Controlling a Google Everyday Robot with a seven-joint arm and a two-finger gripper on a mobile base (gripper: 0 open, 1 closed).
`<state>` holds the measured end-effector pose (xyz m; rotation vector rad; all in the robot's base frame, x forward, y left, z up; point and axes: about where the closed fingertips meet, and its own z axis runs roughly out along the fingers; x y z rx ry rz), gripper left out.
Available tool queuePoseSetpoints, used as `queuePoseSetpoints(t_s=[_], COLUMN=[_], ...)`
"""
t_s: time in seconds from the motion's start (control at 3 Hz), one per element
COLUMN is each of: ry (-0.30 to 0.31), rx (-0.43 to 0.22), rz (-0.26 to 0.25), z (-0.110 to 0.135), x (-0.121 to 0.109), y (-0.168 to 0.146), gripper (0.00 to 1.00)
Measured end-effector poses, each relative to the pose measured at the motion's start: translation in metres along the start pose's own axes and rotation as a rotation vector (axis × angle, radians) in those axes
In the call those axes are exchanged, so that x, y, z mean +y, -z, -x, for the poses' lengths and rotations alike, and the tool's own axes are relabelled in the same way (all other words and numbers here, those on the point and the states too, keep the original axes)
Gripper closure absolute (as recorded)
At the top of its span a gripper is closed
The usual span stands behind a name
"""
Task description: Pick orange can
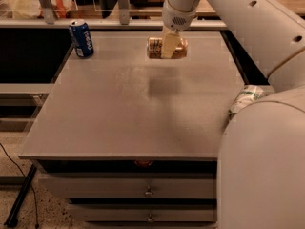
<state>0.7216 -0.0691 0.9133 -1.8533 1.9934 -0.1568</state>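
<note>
1. Pinching the orange can (pixel 155 48) across its middle, the gripper (pixel 169 49) is hanging over the far centre of the table (pixel 119 123). One pale finger (pixel 170 43) is crossing the front of the can; the other is hidden behind it.
2. Orange can is lying on its side, long axis running left to right, with its metallic ends showing on either side of the finger. Its body is showing tan-orange with a pale patterned label; no writing on it is legible.
3. A dark shadow (pixel 164 86) is lying on the grey top nearer the camera than the can and apart from it, so the can is hanging clear of the surface.
4. Blue can (pixel 81 38) is standing upright at the far left corner, well apart from the gripper. White letters down its side are reading "pepsi".
5. Green can (pixel 245 98) is lying at the right edge of the table, partly hidden by the white arm (pixel 248 18). Its label is showing green and white; the text cannot be read.
6. Two drawers are showing under the top, each with a small centre handle (pixel 149 191).
</note>
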Motion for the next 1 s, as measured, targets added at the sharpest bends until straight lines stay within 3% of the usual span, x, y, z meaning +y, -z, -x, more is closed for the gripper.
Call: queuePoseSetpoints(t_s=[0.33,1.0], ry=[0.025,0.057], rx=[0.0,-0.027], rz=[-0.045,-0.057], z=[0.004,0.008], x=[-0.007,-0.012], y=[0.025,0.04], gripper=[1.0,1.0])
